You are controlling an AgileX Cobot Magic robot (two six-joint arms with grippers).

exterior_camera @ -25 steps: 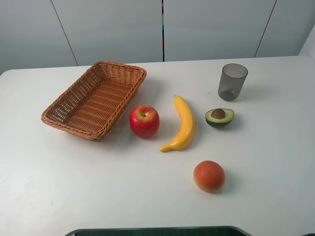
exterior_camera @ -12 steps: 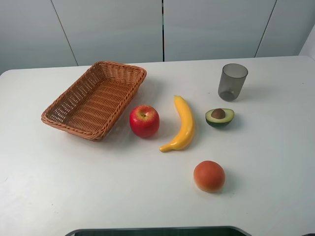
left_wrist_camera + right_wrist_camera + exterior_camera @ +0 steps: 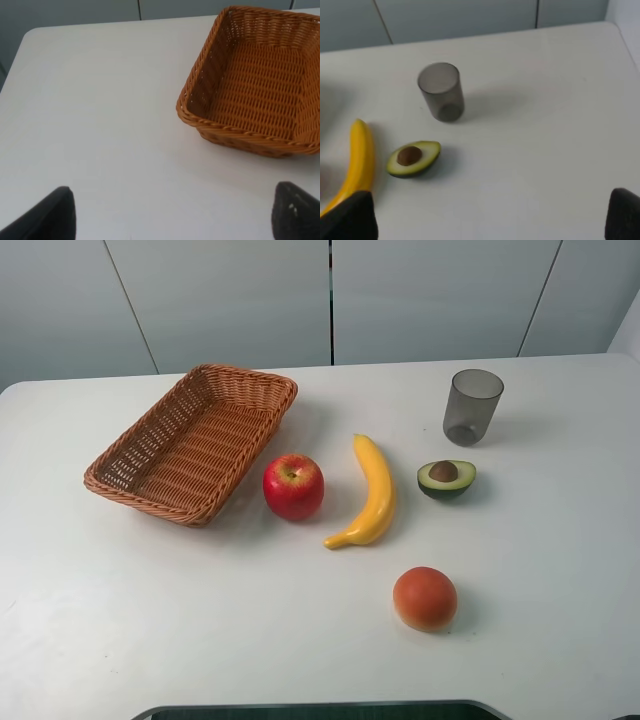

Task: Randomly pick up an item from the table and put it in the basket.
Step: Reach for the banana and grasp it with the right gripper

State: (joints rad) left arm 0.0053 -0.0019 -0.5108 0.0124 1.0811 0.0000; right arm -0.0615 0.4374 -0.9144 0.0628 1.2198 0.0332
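**Banana lying free, both grippers open and empty**

I'm going for the grey cup. The banana lies flat on the white table (image 3: 200, 630) near the middle, between the red apple (image 3: 293, 486) on its left and the avocado half (image 3: 446, 478) on its right, touching neither. The wicker basket (image 3: 190, 512) sits further left, beyond the apple, with nothing in it.

The banana's long axis runs near to far. Its far end points toward the back wall, and its near end hooks leftward toward the apple. The outer curve bulges to the right.

It looks like smooth moulded plastic, so I judge it light, stiff and rather slippery, not fragile. If I were taking it, I would close across the thick middle, jaws square to the long axis, so it cannot swing or slide out by a tapered end.

The left gripper (image 3: 175, 217) shows only its two dark fingertips (image 3: 57, 215), spread wide with bare table between them. The right gripper (image 3: 487, 220) is likewise wide open and holds nothing. Its wrist view takes in the banana, the avocado half and the grey cup (image 3: 441, 91). Neither arm shows in the high view.
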